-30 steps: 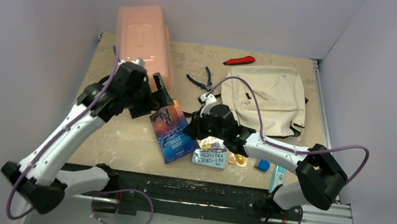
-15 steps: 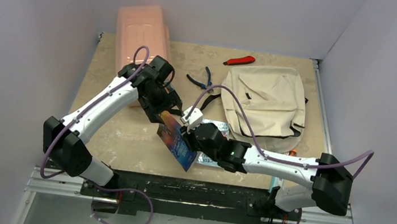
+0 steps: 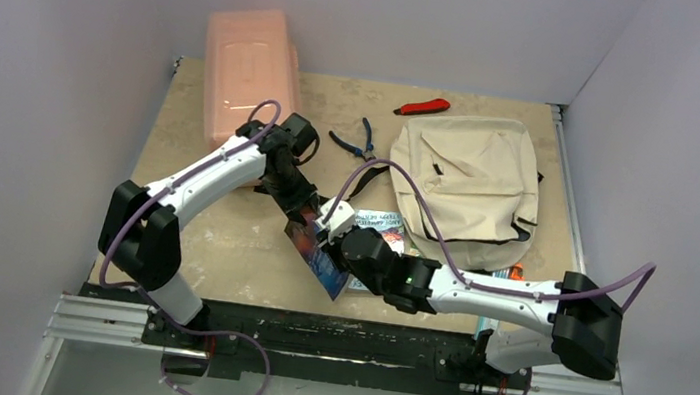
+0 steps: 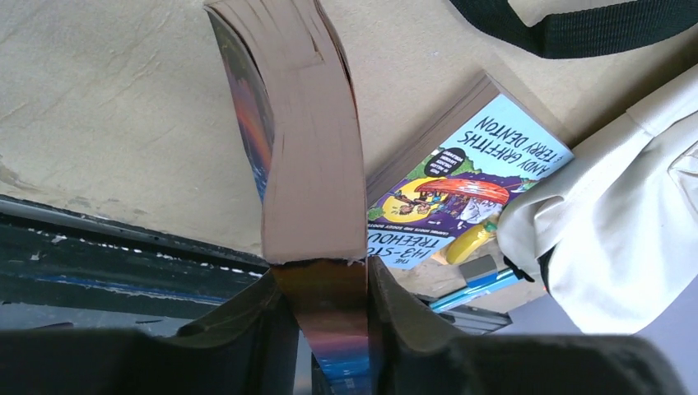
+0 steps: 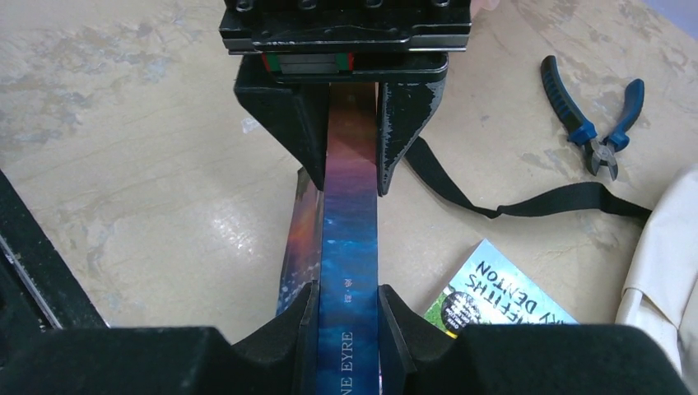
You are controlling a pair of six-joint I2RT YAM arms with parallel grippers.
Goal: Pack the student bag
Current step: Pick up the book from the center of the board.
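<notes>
Pale lilac walls close in a worn tan tabletop point(image 3: 211, 231). From its base the left arm rises to a bent elbow and reaches in toward the middle, its wrist tipped down. The right arm lies low and stretched leftward across the near edge. Both meet on one paperback point(image 3: 320, 260), which stands tilted on edge. The left gripper point(image 3: 302, 210) is clamped on the book's far end, a finger pressed to each cover. The right gripper point(image 5: 347, 306) is clenched on the near end, its pads either side of the spine.

That spine, blue fading to orange, reads "NE EYRE" where the fingers leave it bare. Flat on the table just beside it lies a second book point(image 4: 461, 189), lettered "ANDY GRIFFITHS", "TERRY DENTON" and "TREEHOUSE".

Right of centre the student bag point(image 3: 474, 178) lies flat, closed side up. Its black strap point(image 5: 527, 206) trails across the table between the held book and the blue-handled pliers point(image 3: 353, 140). A red folding tool point(image 3: 424, 107) sits beyond the bag, and a pink box point(image 3: 246, 64) stands at the far left corner
</notes>
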